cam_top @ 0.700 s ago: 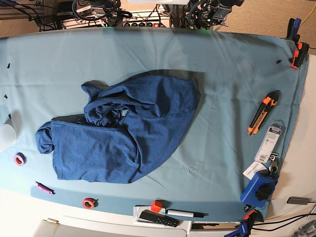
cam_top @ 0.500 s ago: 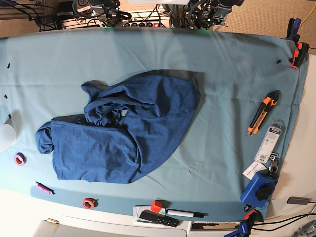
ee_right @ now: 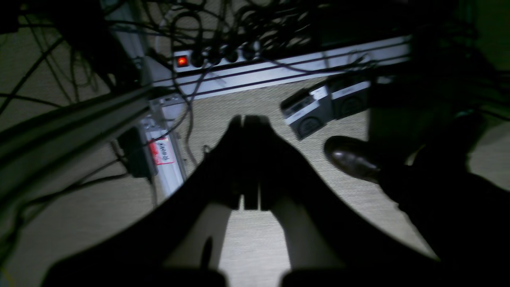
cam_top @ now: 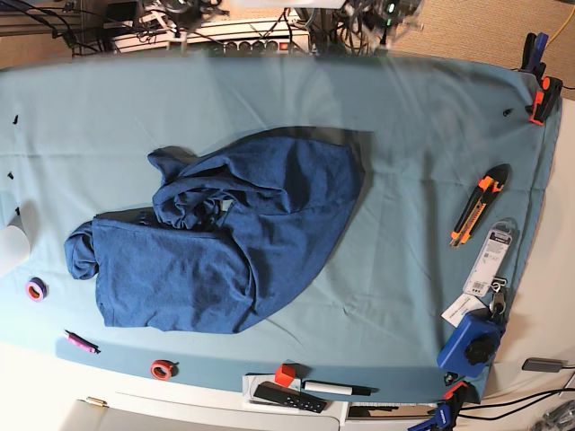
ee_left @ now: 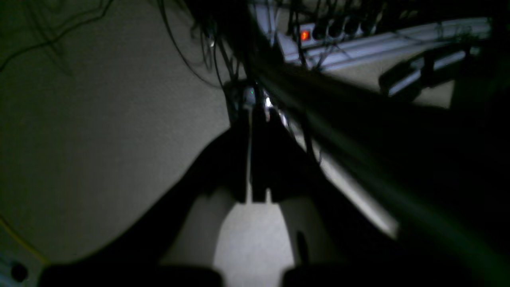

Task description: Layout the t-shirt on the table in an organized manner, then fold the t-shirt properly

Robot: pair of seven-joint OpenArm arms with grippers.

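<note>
I see the t-shirt [cam_top: 225, 238] lying crumpled left of centre on the table [cam_top: 413, 117], one sleeve bunched at its left end. A utility knife [cam_top: 477, 205] lies well to the right, and a red tape roll [cam_top: 162, 369] sits near the front edge.

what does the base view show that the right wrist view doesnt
Only the base view shows the crumpled medium blue knit t-shirt on the teal cloth-covered table, plus an orange utility knife. Only the right wrist view shows the shut right gripper over beige carpet and a black shoe. Both show the power strip beyond the table's far edge.
</note>
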